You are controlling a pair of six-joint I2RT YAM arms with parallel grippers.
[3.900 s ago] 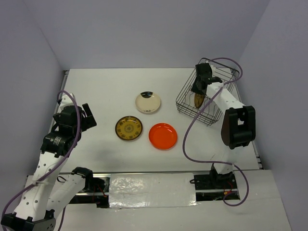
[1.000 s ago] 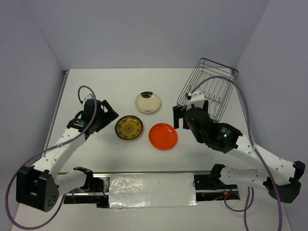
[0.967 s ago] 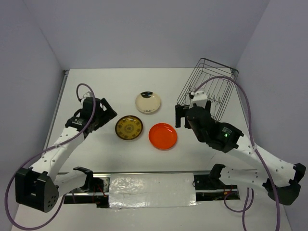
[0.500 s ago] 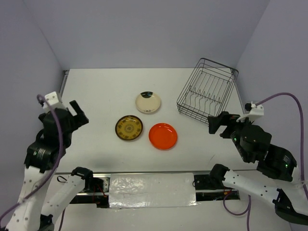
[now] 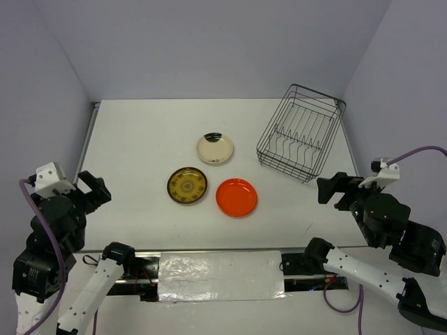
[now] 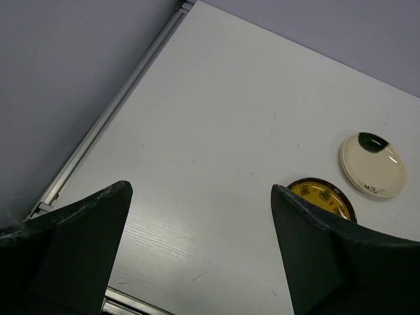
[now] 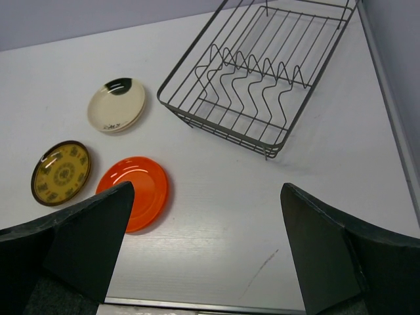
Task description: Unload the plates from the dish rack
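Note:
Three plates lie flat mid-table: a cream plate with a dark spot, a dark brown plate with yellow pattern and an orange-red plate. The dish rack, a dark wire basket, stands at the back right with nothing between its prongs. My left gripper hangs open over the near left, well left of the brown plate. Over the near right my right gripper is open and holds nothing, with the rack ahead of it. The right wrist view also shows the orange-red plate.
White tabletop with a metal rail along its left edge and along the near edge. Lilac walls close in the left, back and right sides. A faint dark scuff marks the table near the right front.
Both arms have pulled back further toward the near corners, the left gripper still open and the right one now open too. The rack still sits flat. The three plates have not moved.

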